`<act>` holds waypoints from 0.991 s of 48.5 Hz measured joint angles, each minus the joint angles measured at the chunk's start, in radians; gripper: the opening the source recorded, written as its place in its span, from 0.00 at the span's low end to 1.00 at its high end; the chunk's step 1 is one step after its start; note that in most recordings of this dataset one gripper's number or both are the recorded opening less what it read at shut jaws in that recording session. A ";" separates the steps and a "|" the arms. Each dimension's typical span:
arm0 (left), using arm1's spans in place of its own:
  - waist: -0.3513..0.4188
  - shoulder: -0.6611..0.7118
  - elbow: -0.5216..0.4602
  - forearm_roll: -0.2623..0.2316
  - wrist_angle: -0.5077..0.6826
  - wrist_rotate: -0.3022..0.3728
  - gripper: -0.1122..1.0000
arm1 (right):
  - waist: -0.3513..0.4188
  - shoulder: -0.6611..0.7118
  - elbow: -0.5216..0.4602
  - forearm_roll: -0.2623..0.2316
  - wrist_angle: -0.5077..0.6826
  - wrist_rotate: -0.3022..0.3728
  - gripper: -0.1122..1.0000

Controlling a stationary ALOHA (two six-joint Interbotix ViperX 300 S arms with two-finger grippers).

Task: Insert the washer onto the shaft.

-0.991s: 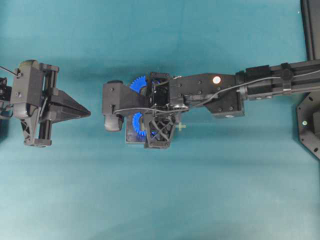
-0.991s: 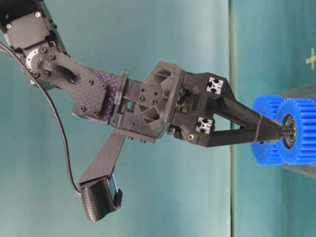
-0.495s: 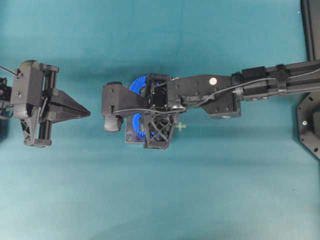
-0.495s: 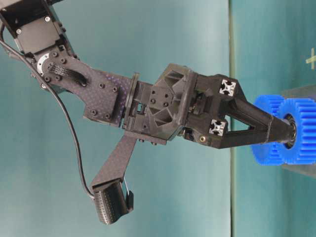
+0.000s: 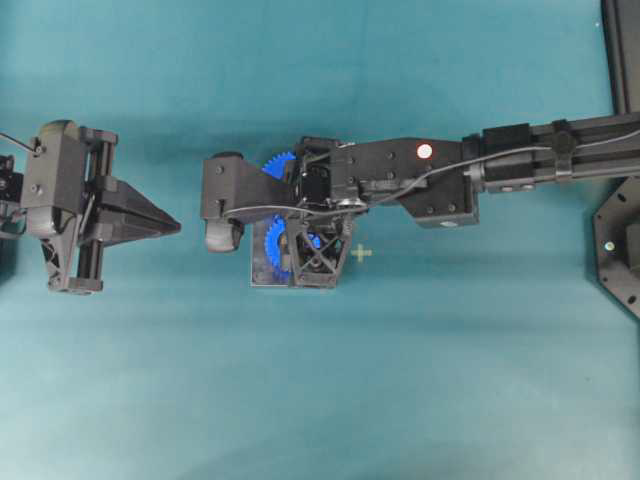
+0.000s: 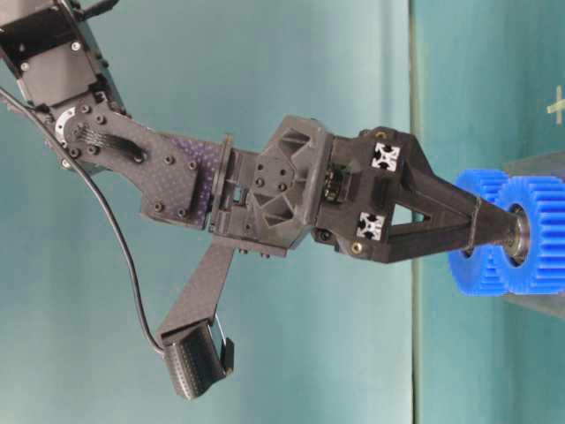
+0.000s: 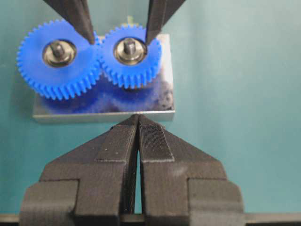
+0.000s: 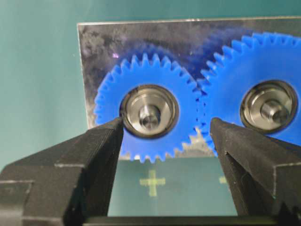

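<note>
In the overhead view the left gripper (image 5: pixel 170 226) hung at the left edge, its jaws pressed together on nothing, well apart from the plate (image 5: pixel 262 276) at centre. Just right of it, the right gripper (image 8: pixel 165 136) stood spread wide over the smaller gear (image 8: pixel 149 112), grasping nothing. In the right wrist view, a silvery ring that was probably the washer (image 8: pixel 149 111) sat around the shaft (image 8: pixel 149 116) at the frame's middle; whether it was fully seated I could not tell. The fingers (image 8: pixel 101 141) flanked the gear closely, so withdrawing at a slant risked clipping a tooth, shifting the plate, or lifting the washer off.
</note>
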 measured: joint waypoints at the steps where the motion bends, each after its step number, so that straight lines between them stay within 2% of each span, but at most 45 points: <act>1: 0.000 0.000 0.000 0.000 0.002 0.000 0.10 | 0.000 -0.006 0.000 0.000 0.002 0.000 0.81; 19: 0.000 0.000 0.008 0.000 0.000 0.000 0.10 | 0.002 -0.172 0.110 0.000 -0.023 0.000 0.79; 30: 0.000 -0.002 0.008 0.000 0.000 0.008 0.10 | 0.002 -0.314 0.247 -0.008 -0.150 0.000 0.77; 38: 0.000 -0.002 0.009 0.000 0.000 0.009 0.10 | 0.002 -0.437 0.377 -0.014 -0.284 0.000 0.58; 48: 0.000 -0.005 0.023 0.000 -0.032 0.009 0.10 | 0.003 -0.526 0.480 -0.012 -0.353 0.000 0.31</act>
